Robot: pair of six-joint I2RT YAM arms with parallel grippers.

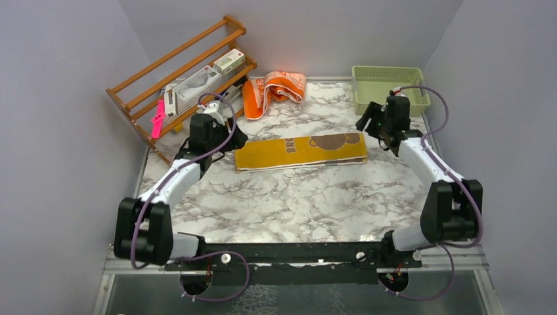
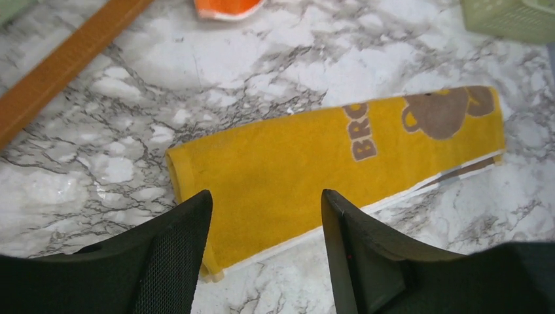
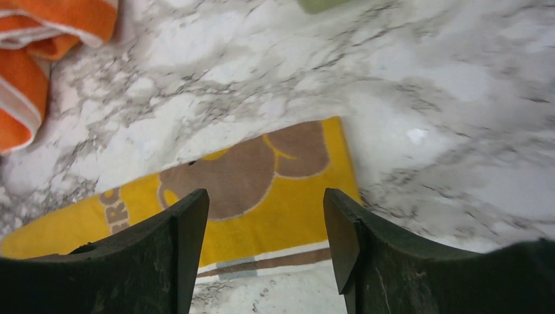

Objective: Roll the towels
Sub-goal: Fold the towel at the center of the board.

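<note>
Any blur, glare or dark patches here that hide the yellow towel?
Top view: even light, sharp; the yellow towel reads clearly. Left wrist view: towel crisp, left gripper dark and slightly soft at the bottom. Right wrist view: marble table smeared toward the right, towel print legible.

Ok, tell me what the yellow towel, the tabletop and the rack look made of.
Yellow towel: soft terry cloth, matte, fuzzy nap showing. Tabletop: marble-look, glossy with reflections; stone or laminate, cannot tell. Rack: wood, likely varnished, warm brown slats with slight sheen.
</note>
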